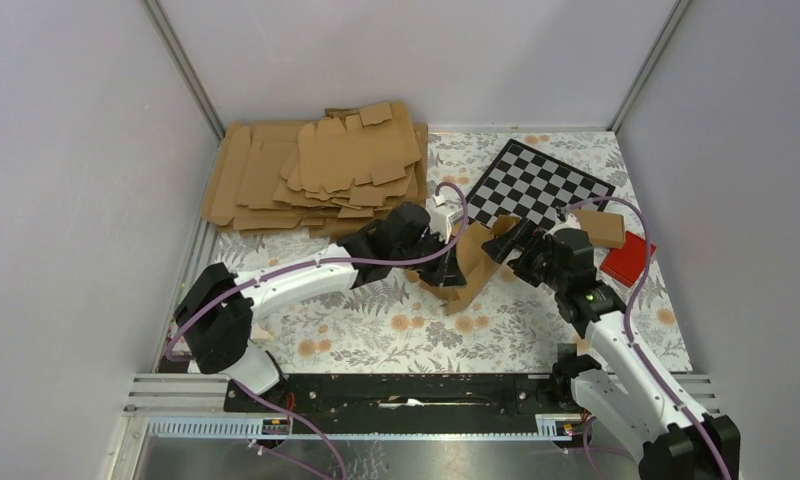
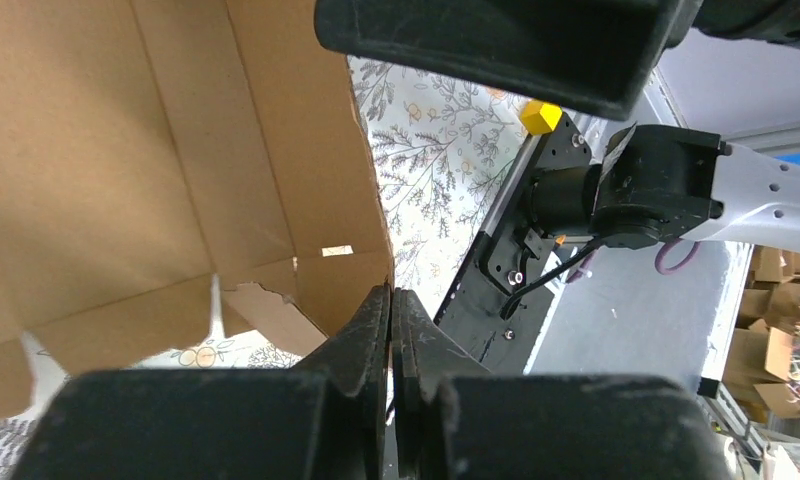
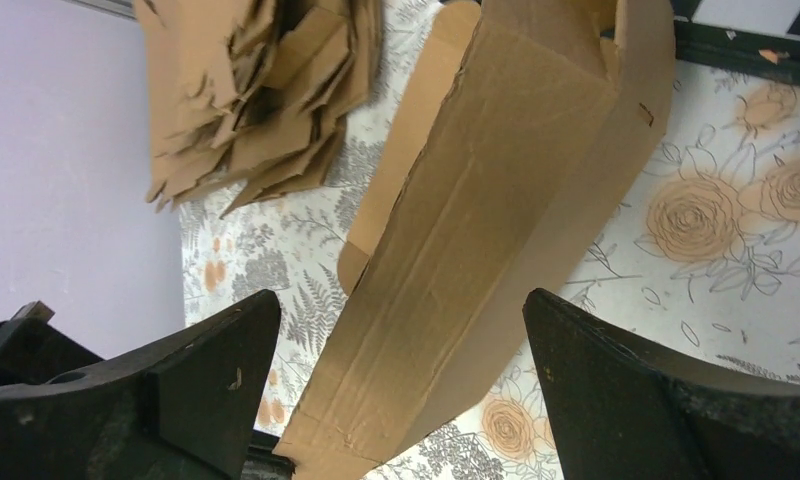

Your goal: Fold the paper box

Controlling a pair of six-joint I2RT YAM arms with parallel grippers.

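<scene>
Brown paper box [image 1: 473, 283] — partly folded, flaps loose — stands tilted.

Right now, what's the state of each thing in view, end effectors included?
paper box: partly folded, flaps loose.
left end effector: shut, tips at the box's corner; can't confirm a pinch.
right end effector: open, one jaw on either side of the box.
cardboard stack: unfolded sheets, piled far left.
checkerboard: lying flat.
red block: lying flat, far right.

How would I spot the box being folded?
On the floral table, skip the stack of flat sheets at the far left. Just in front of the checkerboard, mid-table, stands the paper box: the one brown piece half bent up into walls.
</scene>
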